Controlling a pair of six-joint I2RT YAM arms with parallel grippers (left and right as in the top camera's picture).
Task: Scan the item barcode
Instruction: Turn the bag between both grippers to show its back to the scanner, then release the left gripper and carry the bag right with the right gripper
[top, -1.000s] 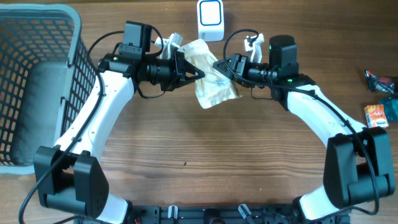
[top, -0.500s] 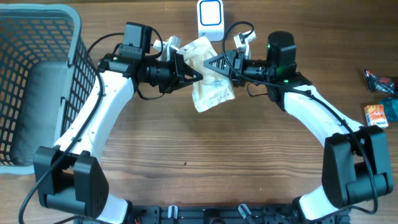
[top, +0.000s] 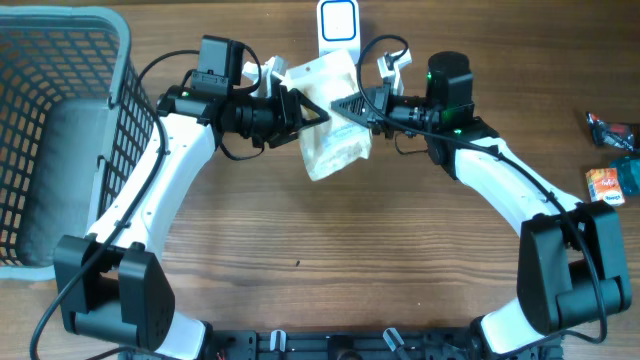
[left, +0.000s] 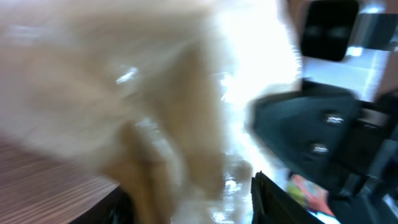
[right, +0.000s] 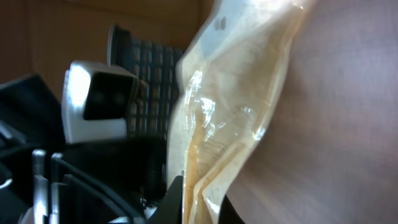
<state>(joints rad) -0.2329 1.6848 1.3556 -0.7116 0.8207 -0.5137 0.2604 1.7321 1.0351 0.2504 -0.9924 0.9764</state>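
Reaching in from both sides over the wooden table (top: 330, 270), the two arms meet just in front of the scanner (top: 338, 20). Between them hangs the pouch (top: 330, 140), the item to be scanned. It is a pale, crinkled bag of opaque plastic, lifted off the wood, with its top edge almost under the scanner's face.

The right gripper (top: 347, 105) comes in from the scanner's right and is clamped on the pouch's edge. The wrist view shows the film pinched between its fingertips and rising away from them. That hold looks meant to carry the pouch and turn a printed side toward the reader.

The left gripper (top: 318, 112) comes in from the scanner's left and lies against the pouch. Its own camera is blurred white by plastic, but its jaws are opening to let the pouch go.

The scanner stands upright at the far edge, a white block with a blue-outlined window and no legible lettering. No barcode or readable print shows on the pouch in any view.

Far to the scanner's left stands a grey mesh basket (top: 125, 80). Far to its right lie an orange packet (top: 603, 186) and a dark packet (top: 610, 130), their writing too small to read.
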